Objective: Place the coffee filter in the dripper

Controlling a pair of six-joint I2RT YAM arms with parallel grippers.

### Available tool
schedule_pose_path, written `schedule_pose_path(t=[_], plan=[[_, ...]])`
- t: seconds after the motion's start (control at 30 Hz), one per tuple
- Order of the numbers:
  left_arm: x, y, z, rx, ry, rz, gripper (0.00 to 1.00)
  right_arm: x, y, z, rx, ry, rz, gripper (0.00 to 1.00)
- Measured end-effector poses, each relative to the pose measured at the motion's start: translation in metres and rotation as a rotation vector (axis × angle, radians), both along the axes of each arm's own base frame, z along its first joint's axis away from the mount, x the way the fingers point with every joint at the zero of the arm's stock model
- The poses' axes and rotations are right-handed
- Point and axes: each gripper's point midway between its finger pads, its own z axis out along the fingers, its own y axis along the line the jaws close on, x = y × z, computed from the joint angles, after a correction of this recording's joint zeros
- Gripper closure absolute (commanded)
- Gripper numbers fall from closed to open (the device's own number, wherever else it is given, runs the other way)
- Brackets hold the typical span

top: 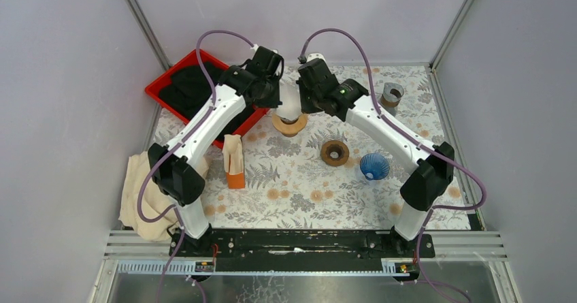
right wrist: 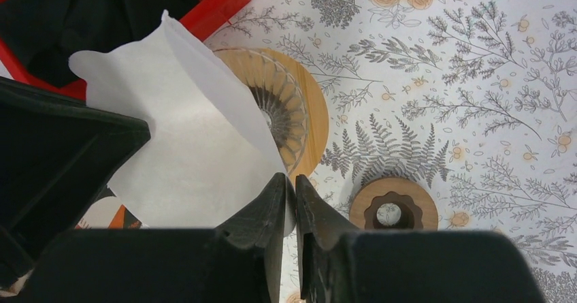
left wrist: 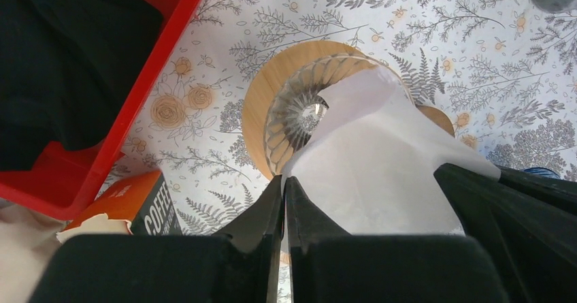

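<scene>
A white paper coffee filter (left wrist: 381, 160) hangs spread between my two grippers, just above the dripper. The dripper (left wrist: 299, 116) is ribbed clear glass in a round wooden collar, standing upright on the floral table mat at the back centre (top: 290, 124). My left gripper (left wrist: 284, 182) is shut on the filter's left edge, with only a hairline slit between the jaws. My right gripper (right wrist: 290, 179) pinches the opposite edge of the coffee filter (right wrist: 184, 153), its jaws a thin gap apart. The filter's lower fold droops over the dripper (right wrist: 282, 116) and hides part of its rim.
A red tray (top: 173, 71) holding black cloth sits at the back left, close to the left arm. An orange coffee-filter box (top: 235, 163), a wooden ring (top: 335, 152), a blue cone dripper (top: 374, 166) and a grey cup (top: 392, 94) stand on the mat. Beige cloth (top: 139, 187) lies at the left.
</scene>
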Motion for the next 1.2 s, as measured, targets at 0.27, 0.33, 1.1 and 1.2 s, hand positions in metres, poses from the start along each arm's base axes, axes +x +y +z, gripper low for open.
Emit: schedule_pose_path(t=[0.27,0.33,1.1,1.2], plan=[[0.008,-0.002,-0.006,0.001,0.020,-0.009,0.83,0.010,0.001,0.001,0.003,-0.003,0.000,0.76],[0.009,-0.003,-0.007,0.004,0.026,-0.012,0.82,0.013,0.003,-0.001,0.001,0.003,0.005,0.74],[0.022,0.014,-0.014,0.036,0.052,0.001,0.56,0.033,-0.015,-0.008,-0.036,0.015,-0.011,0.56],[0.024,0.018,-0.015,0.039,0.054,0.007,0.56,0.037,-0.020,-0.008,-0.036,0.015,-0.021,0.55]])
